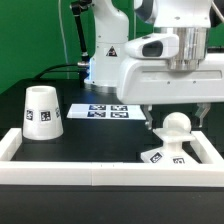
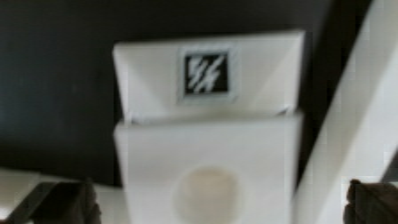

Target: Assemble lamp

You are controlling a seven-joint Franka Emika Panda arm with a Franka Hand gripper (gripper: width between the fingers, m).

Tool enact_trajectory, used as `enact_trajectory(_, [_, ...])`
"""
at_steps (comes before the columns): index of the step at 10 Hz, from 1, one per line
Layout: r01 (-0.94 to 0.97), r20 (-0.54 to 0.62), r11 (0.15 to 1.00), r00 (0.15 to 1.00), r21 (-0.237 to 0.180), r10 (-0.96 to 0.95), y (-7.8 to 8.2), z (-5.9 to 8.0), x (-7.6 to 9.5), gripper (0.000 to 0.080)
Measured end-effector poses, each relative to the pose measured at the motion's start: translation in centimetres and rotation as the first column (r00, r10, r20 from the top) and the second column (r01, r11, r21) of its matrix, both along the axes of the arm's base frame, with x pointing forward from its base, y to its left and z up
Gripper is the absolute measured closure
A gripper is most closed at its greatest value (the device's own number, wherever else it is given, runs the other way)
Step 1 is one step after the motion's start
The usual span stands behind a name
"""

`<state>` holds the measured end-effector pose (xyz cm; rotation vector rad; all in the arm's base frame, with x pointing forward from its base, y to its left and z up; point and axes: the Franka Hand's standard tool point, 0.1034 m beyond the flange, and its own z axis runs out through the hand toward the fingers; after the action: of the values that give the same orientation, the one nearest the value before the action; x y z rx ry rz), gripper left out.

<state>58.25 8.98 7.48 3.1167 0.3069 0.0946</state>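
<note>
The white ball-shaped bulb [image 1: 176,125] stands upright on the small square tagged base [image 1: 163,153], near the exterior view's right, close to the rail corner. My gripper [image 1: 175,120] hangs straight above them, open, with one finger on each side of the bulb at about its height and a gap on both sides. In the wrist view the base's tagged face [image 2: 208,75] is plain, the bulb [image 2: 215,188] is a blurred white shape between the dark fingertips [image 2: 54,205], and the gripper [image 2: 214,208] holds nothing. The conical tagged shade [image 1: 41,112] stands apart at the exterior view's left.
The white rail frame [image 1: 60,170] runs along the near edge and up both sides; its side rail shows in the wrist view [image 2: 349,130] next to the base. The marker board [image 1: 107,111] lies flat behind the middle, in front of the arm's pedestal.
</note>
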Motion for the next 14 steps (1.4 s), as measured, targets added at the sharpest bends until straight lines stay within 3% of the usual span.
enact_trajectory(2, [0.026, -0.019, 1.0, 0.999, -0.001, -0.026, 0.2, 0.8, -3.2, 0.01])
enact_trajectory(4, [0.081, -0.034, 0.997, 0.996, -0.002, -0.081, 0.9, 1.1, -5.1, 0.01])
enact_trajectory(6, [0.153, -0.046, 0.988, 0.987, 0.025, -0.152, 0.8, 0.0, -6.6, 0.01])
enact_trajectory(7, [0.18, -0.037, 0.983, 0.983, 0.041, -0.179, 0.5, -0.7, -7.1, 0.01])
enact_trajectory(11, [0.189, -0.04, 0.981, 0.981, 0.041, -0.188, 0.5, -0.7, -7.2, 0.01])
enact_trajectory(14, [0.336, -0.066, 0.94, 0.941, 0.061, -0.332, 1.6, -0.9, -8.0, 0.01])
